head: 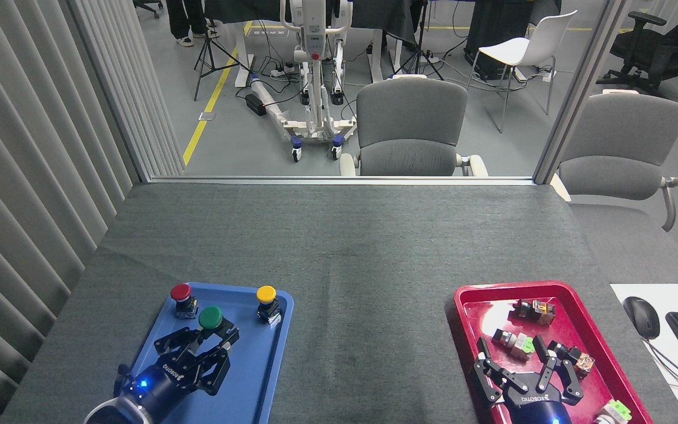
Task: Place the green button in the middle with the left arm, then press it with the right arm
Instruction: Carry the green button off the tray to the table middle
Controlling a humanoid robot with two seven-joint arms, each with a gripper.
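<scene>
On the left, our left gripper (pixel 212 340) has its fingers clamped on the base of the green button (pixel 210 318), which sits over the blue tray (pixel 256 377), between the red button (pixel 181 293) and the yellow button (pixel 266 294). We judge it light, rigid and top-heavy; the smooth cap would slip, so the squarer black-and-silver base is where to hold. The middle (pixel 368 330), bare grey cloth, lies empty to the right. Farther right, our right gripper (pixel 515 364) hangs over the red tray (pixel 462 330), fingers apart, empty.

Red-capped button (pixel 180 292) and yellow-capped button (pixel 266 294) — upright in blue tray (pixel 268 353).
</scene>
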